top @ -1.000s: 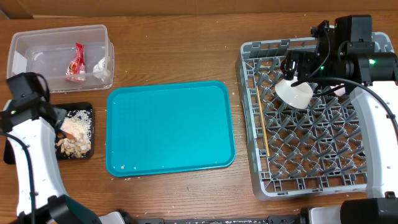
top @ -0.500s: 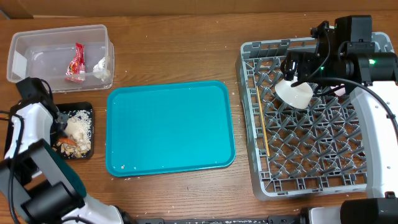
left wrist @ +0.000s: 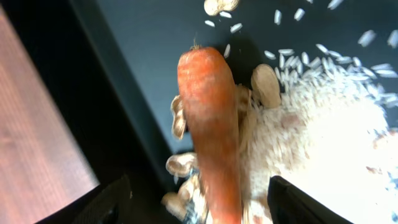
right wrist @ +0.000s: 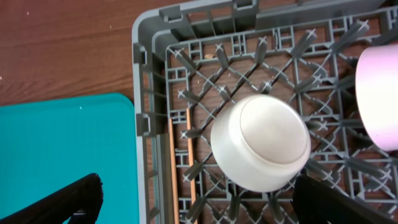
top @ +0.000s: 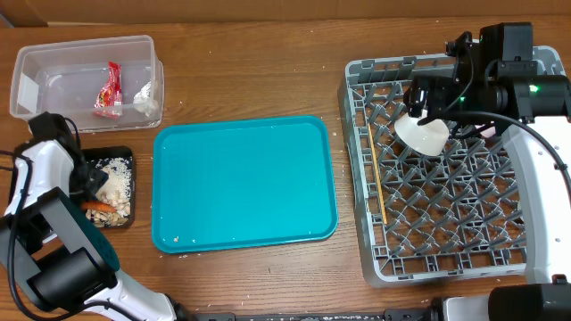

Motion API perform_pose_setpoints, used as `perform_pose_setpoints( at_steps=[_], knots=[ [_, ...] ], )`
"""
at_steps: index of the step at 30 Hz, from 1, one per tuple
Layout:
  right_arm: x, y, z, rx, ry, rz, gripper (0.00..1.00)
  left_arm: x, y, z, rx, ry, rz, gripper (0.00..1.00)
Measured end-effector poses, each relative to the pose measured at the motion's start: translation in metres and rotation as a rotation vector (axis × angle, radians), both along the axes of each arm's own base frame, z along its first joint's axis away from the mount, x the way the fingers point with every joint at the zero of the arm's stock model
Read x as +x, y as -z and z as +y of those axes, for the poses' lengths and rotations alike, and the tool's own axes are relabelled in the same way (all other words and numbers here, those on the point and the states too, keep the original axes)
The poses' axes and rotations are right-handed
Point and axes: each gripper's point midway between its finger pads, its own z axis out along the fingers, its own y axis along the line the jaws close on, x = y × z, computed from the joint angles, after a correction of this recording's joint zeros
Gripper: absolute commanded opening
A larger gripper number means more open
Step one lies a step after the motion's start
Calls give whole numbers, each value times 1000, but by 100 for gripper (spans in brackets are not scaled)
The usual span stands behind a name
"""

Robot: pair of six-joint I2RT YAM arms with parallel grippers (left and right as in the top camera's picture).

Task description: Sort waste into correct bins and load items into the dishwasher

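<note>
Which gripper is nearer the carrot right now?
Left. The left gripper hangs directly above the carrot in the black tray; the right gripper is across the table over the grey rack.

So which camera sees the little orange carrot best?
The left wrist view: the carrot fills the middle of the picture, lying on rice in the black tray. The overhead view shows it only as a tiny orange sliver in that tray. The right wrist view misses it and shows the dish rack instead.
</note>
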Motion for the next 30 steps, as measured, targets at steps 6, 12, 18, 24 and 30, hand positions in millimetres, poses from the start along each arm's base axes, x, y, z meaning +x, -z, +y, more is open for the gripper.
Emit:
perform_pose_setpoints(
  at_steps=[6, 12, 18, 24, 30],
  knots=[
    [11, -7, 0, 0, 0, -55, 100, 20, -41, -8, -72, 47, -47, 78],
    [15, -11, 7, 38, -23, -78, 100, 61, -77, -77, -211, 321, -162, 92],
    [-7, 2, 11, 60, -23, 33, 100, 36, -88, -203, -502, 700, -12, 97],
    [-48, 27, 1, 22, 35, 249, 100, -23, -102, -245, -682, 787, 220, 97],
    [-82, 37, -5, -12, 58, 394, 100, -31, -104, -252, -710, 815, 221, 90]
  ],
)
